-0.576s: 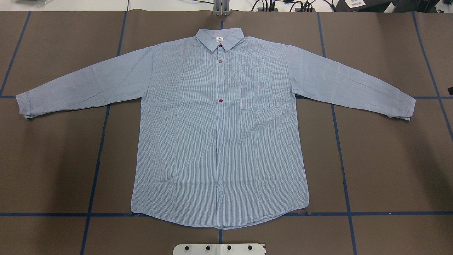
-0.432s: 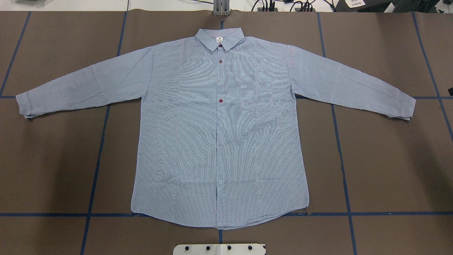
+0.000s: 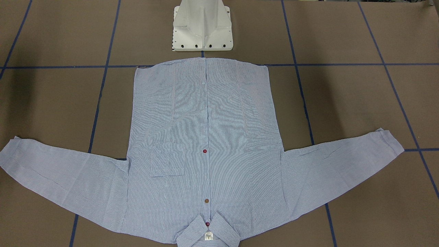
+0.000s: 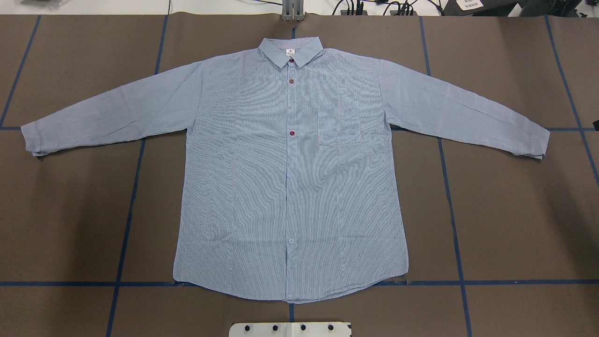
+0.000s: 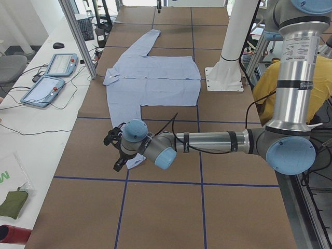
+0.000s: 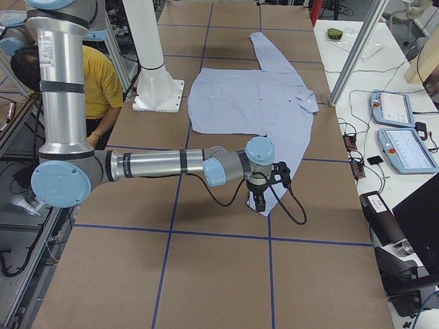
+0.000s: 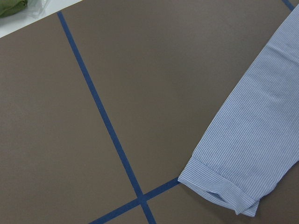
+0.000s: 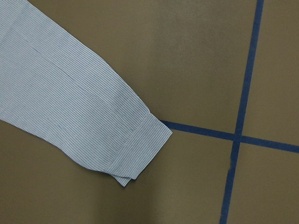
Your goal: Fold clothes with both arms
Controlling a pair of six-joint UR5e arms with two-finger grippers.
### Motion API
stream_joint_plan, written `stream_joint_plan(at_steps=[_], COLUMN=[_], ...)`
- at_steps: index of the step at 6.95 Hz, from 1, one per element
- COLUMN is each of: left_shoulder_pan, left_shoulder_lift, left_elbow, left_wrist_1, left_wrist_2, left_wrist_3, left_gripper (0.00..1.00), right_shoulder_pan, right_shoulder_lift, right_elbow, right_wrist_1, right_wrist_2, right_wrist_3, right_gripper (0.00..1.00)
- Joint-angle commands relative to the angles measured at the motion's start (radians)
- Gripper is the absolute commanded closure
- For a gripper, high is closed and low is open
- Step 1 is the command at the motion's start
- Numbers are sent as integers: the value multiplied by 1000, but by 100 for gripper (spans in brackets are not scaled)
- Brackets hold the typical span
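Note:
The light blue striped shirt (image 4: 290, 187) lies flat and face up on the brown table, buttoned, with both sleeves spread out to the sides and its collar at the far edge. In the front-facing view the shirt (image 3: 205, 137) has its collar nearest the camera. My left gripper (image 5: 119, 164) hovers over the cuff of the near sleeve, and the left wrist view looks down on that cuff (image 7: 224, 189). My right gripper (image 6: 259, 200) hangs over the other cuff (image 8: 140, 144). I cannot tell whether either gripper is open or shut.
The white pedestal base (image 4: 290, 329) stands just behind the shirt's hem. Blue tape lines (image 4: 458, 282) grid the table. A white side bench holds teach pendants (image 5: 52, 78) and cables. A person in a yellow top (image 6: 103, 82) sits behind the robot.

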Motion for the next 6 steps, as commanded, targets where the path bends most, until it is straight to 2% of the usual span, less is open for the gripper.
stream_joint_plan(at_steps=[1, 4, 6], left_shoulder_pan=[-1, 0, 0], left_shoulder_lift=[16, 15, 18], left_elbow=[-2, -7, -8], left_wrist_1=[-8, -8, -18], left_wrist_2=[0, -2, 0], left_wrist_3=[0, 0, -3], left_gripper=[0, 0, 0], right_shoulder_pan=[0, 0, -18], right_shoulder_lift=[-3, -5, -2], right_elbow=[-11, 6, 11], right_wrist_1=[2, 5, 5], right_wrist_2=[2, -2, 6], right_wrist_3=[1, 4, 152], right_gripper=[0, 0, 0])
